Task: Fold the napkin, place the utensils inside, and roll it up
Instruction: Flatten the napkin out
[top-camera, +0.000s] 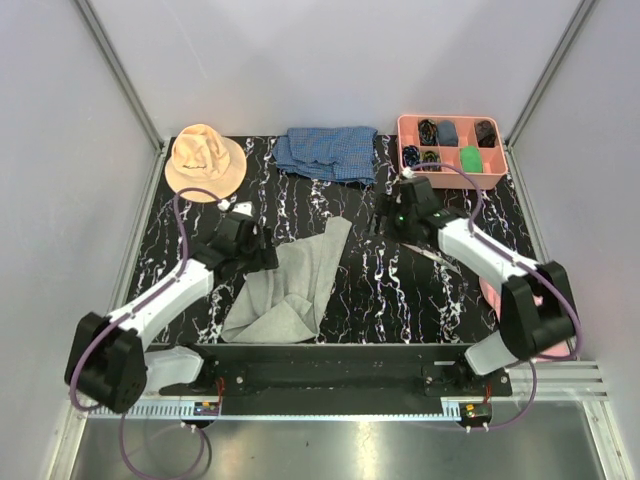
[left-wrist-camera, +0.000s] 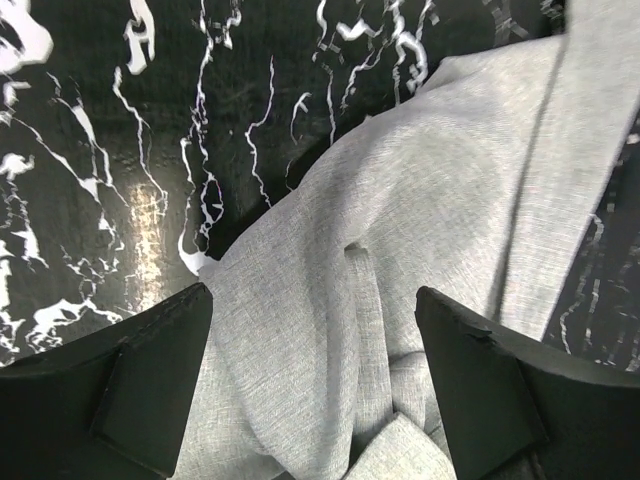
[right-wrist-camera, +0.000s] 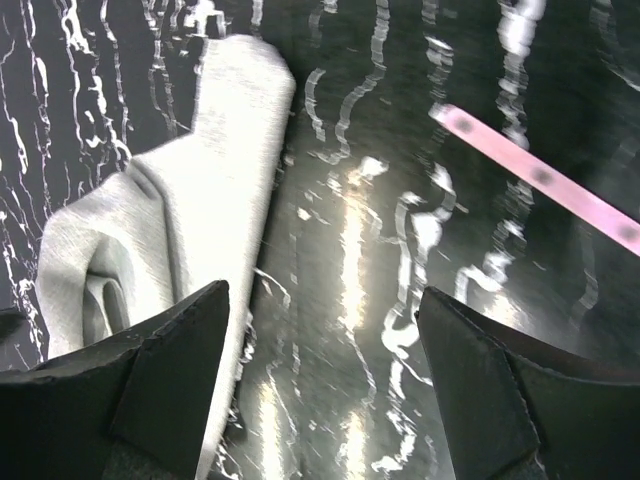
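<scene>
Seen from above, the single napkin (top-camera: 288, 288) lies crumpled. Its left edge is just beside the left gripper (top-camera: 266, 254), and its far corner points toward the right gripper (top-camera: 381, 222) but lies apart from it. One utensil (top-camera: 441, 259) shows, close under the right forearm behind that gripper. Both arms reach forward with bent elbows, wrists turned inward.

In the left wrist view, the fingers (left-wrist-camera: 150, 380) are spread wide. The napkin's folds lie directly below and between them, and nothing is pinched.

In the right wrist view, the fingers (right-wrist-camera: 165, 385) are spread equally wide over the bare table (right-wrist-camera: 350, 300). The napkin's rounded corner lies ahead on the view's left, and one pink handle lies ahead on its right.
</scene>
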